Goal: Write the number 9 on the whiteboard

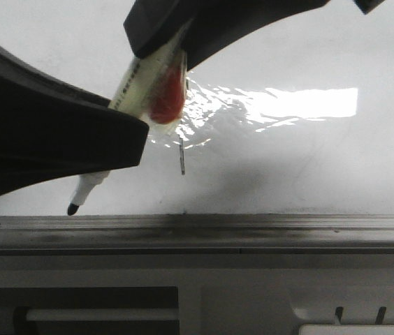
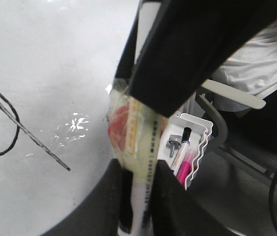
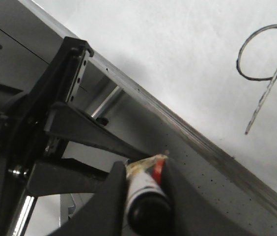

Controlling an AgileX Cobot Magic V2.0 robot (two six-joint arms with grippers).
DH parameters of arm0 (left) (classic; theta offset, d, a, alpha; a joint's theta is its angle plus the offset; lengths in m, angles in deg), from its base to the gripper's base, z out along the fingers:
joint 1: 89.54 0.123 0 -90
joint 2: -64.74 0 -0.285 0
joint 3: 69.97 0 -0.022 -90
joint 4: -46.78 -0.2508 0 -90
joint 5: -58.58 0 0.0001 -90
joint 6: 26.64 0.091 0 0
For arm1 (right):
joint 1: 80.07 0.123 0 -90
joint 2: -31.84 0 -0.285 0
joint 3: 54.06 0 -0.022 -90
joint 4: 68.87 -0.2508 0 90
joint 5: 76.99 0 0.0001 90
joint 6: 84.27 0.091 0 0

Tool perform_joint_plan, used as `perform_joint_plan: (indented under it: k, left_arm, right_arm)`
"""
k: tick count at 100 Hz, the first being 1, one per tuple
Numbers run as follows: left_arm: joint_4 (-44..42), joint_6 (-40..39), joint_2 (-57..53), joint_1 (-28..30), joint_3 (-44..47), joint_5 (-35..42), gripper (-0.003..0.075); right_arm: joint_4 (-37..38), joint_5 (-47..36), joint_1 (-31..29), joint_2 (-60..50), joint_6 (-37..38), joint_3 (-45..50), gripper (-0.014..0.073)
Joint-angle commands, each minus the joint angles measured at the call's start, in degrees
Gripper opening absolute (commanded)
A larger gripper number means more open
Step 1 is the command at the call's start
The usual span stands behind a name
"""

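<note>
Both grippers are shut tight on one pen. The black left gripper (image 2: pixel 138 201) squeezes the pen near its writing end. The black right gripper (image 3: pixel 146 194) squeezes the back end.

Under them lies the big shiny white whiteboard (image 1: pixel 323 167). It has a bright wrinkly patch (image 1: pixel 239 105) where the light bounces. A long grey metal rail (image 1: pixel 288 230) runs along the near edge of the board. Off to the side of the board stands a small white wavy holder (image 2: pixel 201 142) with a pink pen in it.

The pen in the grippers is a white marker with a red patch and clear tape around it (image 1: pixel 141 80). It is tilted, and its black tip (image 1: pixel 73 208) points down near the rail. I cannot tell if the tip touches the board.

The thin black number 9 (image 3: pixel 269 88) is drawn on the whiteboard, with a round loop and a straight stem. It sits a little way from the marker tip.
</note>
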Motion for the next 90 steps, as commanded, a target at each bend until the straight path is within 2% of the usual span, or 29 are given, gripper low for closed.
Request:
perform_joint_plan:
  k: [1, 10, 15, 21, 31, 49, 79, 90]
  left_arm:
    - [5.25, -1.14, -0.64, -0.37, -1.66, 3.40, -0.0020]
    - [13.39, -1.14, -0.64, -0.37, -1.66, -0.04, -0.0020]
    - [19.73, -1.14, -0.64, -0.37, -1.66, -2.55, -0.0020]
    - [26.90, -1.14, -0.64, -0.37, -1.66, -5.23, -0.0020]
    - [33.47, -1.02, -0.54, -0.37, -1.66, -8.37, -0.0020]
    - [47.18, -0.57, 1.75, -0.27, -1.66, -5.97, -0.0020]
    - [50.49, -0.46, 9.78, -0.27, -1.66, 2.29, -0.0020]
    - [51.62, 2.26, 10.94, -0.27, -1.66, 3.63, -0.0020]
  right_arm:
    - [0.03, -2.29, 0.09, -0.77, -0.36, -1.85, 0.0176]
    - [0.28, -3.59, 0.09, -0.77, -0.36, -1.85, 0.0344]
    - [0.28, -3.83, 0.09, -0.77, -0.36, -1.85, 0.0385]
    - [0.28, -3.83, 0.09, -0.77, -0.36, -1.85, 0.0377]
    - [0.28, -3.83, 0.09, -0.77, -0.36, -1.85, 0.0356]
    - [0.28, -3.35, 0.09, -0.77, -0.36, -1.85, 0.0356]
    - [0.28, -2.07, 0.09, -0.77, -0.36, -1.85, 0.0356]
    - [0.28, -1.73, 0.09, -0.77, -0.36, -1.85, 0.0356]
